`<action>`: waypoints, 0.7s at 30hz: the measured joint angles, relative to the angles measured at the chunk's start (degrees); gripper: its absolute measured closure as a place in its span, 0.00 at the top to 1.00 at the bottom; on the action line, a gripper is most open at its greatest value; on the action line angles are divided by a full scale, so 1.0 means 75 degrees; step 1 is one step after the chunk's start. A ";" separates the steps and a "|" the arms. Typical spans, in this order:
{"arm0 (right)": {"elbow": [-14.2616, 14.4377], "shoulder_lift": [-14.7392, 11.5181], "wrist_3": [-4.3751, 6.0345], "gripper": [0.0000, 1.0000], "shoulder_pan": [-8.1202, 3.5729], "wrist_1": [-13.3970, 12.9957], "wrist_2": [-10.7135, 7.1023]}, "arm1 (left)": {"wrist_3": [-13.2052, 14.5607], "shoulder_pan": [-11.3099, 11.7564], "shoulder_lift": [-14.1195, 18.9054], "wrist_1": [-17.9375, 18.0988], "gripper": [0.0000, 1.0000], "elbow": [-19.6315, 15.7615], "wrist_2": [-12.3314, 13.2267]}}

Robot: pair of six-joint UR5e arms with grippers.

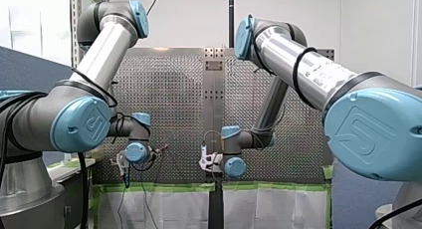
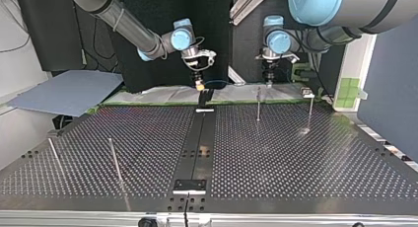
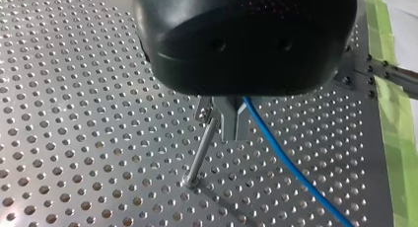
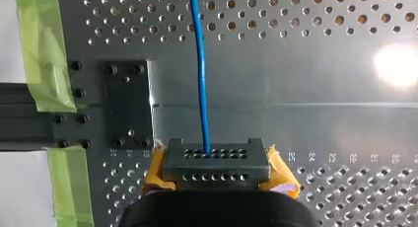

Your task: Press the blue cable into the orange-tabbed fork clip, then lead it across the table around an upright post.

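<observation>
Your left claw [image 3: 230, 128] grips the blue cable [image 3: 296, 171], post [image 3: 201, 150] just beside it; cable stretches straight to your right claw [image 4: 216, 163], also clamped

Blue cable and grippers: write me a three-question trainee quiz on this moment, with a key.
1. True or false: in the left wrist view the blue cable is wound around the upright post.
2. In the right wrist view, the tape at the edge of the perforated table is: A green, B red, C white.
3. In the top view, which gripper hangs over the far end of the dark centre strip?
Key: 1 false, the cable passes beside the post without touching it. 2 A. 3 my right gripper; my left gripper hangs further toward that view's right.
</observation>
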 joint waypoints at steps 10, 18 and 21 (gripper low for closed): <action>0.0000 0.0012 -0.0037 0.00 -0.0144 0.0007 0.0000 | -0.0245 0.0046 -0.0003 -0.0187 0.00 0.0119 0.0161; -0.0001 0.0028 -0.0065 0.00 -0.0221 -0.0001 0.0000 | -0.0368 0.0140 -0.0003 -0.0267 0.00 0.0318 0.0372; -0.0001 0.0036 -0.0072 0.00 -0.0251 0.0005 -0.0003 | -0.0446 0.0191 -0.0007 -0.0270 0.00 0.0364 0.0443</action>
